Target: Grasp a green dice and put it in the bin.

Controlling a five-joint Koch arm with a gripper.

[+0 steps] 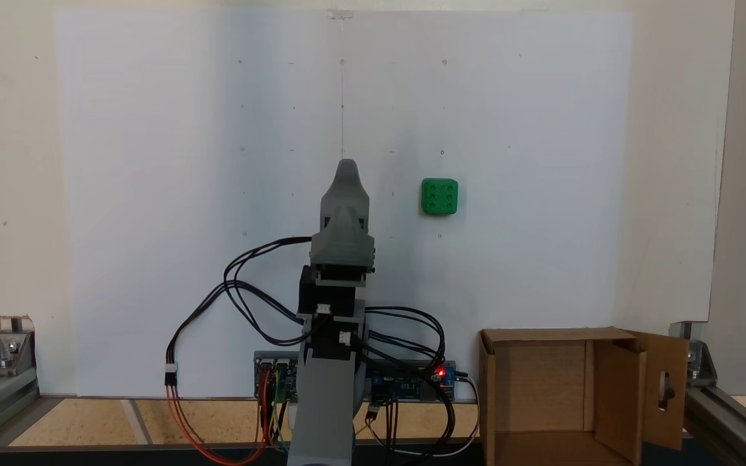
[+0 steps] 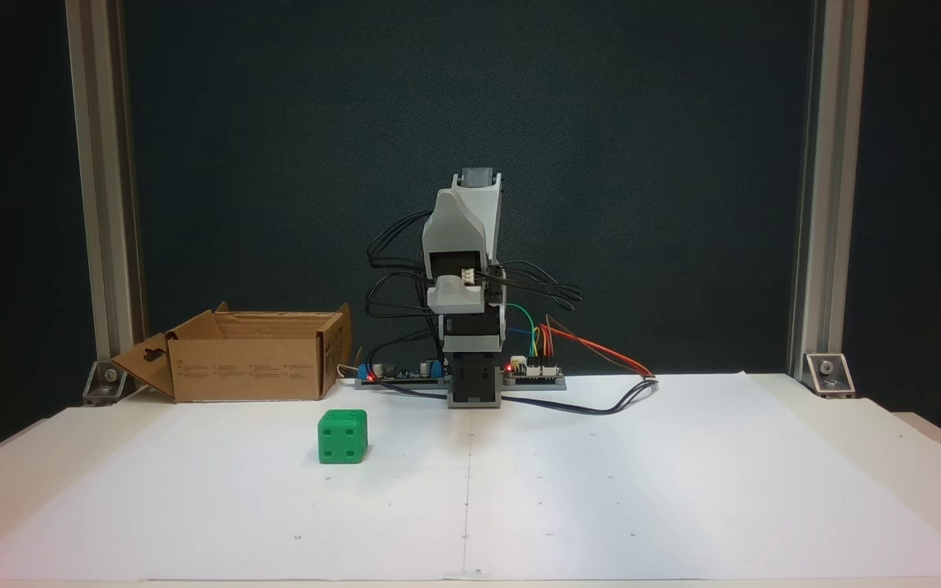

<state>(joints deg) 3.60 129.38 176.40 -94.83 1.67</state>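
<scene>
On white paper [image 1: 153, 194], green dice [image 1: 440, 196] well apart from folded gripper [image 1: 346, 169], jaws partly open.

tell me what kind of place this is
Probably a lab or hobby robotics test bench: a white paper sheet with marked points, an aluminium frame against dark panels, and exposed controller boards at the arm's base.

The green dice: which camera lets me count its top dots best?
The fixed view from above: the green dice shows its whole six-dot top face there. The other fixed view shows the green dice from the side, its top foreshortened.
</scene>
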